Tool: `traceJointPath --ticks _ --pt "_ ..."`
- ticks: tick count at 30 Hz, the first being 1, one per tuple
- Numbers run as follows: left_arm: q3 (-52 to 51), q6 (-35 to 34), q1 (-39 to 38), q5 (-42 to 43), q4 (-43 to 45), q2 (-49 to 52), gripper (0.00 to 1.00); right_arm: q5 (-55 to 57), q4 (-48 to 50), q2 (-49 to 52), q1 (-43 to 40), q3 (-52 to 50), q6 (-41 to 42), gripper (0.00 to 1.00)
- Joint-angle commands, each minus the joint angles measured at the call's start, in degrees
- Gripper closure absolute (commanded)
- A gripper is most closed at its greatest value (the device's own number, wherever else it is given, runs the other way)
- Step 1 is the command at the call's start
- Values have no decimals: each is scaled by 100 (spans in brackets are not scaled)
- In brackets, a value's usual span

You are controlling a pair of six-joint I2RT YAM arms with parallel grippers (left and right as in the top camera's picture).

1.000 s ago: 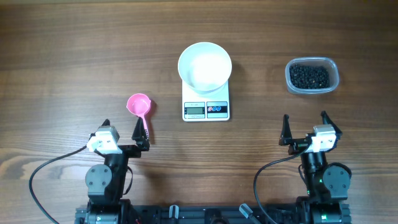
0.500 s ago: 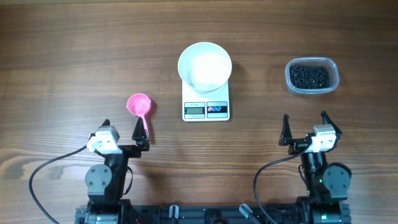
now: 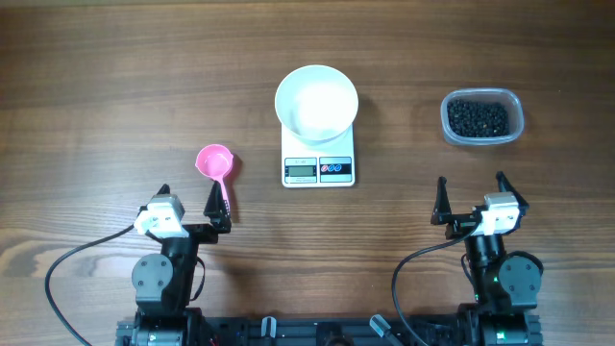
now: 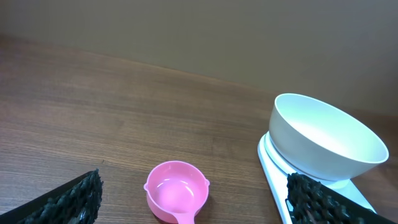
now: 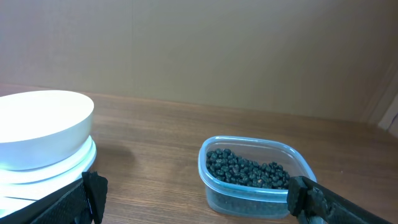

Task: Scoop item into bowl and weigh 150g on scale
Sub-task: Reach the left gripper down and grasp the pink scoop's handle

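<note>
Spanning the view, the brown wooden counter point(image 3: 96, 77) has the left claw point(image 3: 188, 189) and right claw point(image 3: 471, 180) at its near edge, both released, fingers spread wide, grasping nothing. At the middle sits the small white rectangular digital scale point(image 3: 318, 169), with the round plain white bowl point(image 3: 316, 103) resting on its far part. The clear rounded-rectangular plastic tub point(image 3: 517, 113) at far right holds the glossy small black beans point(image 3: 478, 118), while the pink plastic scoop point(image 3: 214, 162) lies left of the scale, its handle just beside the left claw.
</note>
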Motion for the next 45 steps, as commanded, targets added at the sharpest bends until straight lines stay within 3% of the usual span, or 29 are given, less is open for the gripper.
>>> traceJointPath --ticks 1,5,10,20,29,34,45 --pt "4 -42 26 79 131 4 0 -87 22 28 11 -7 87 0" --pt "326 -492 26 79 37 4 0 -87 22 28 11 -7 87 0" --pt "881 -483 26 76 -588 4 0 -87 22 28 11 -7 90 1" --pt "2557 -658 26 -557 -2625 501 0 -87 22 28 11 -7 87 0" --pt "4614 -688 26 -555 -3880 2647 0 -87 22 28 11 -7 87 0" --pt "5705 -1086 26 -444 -4896 4168 0 -87 24 28 11 -7 87 0" --pt "5847 -1084 26 1287 -5123 6612 0 -87 24 28 11 -7 87 0"
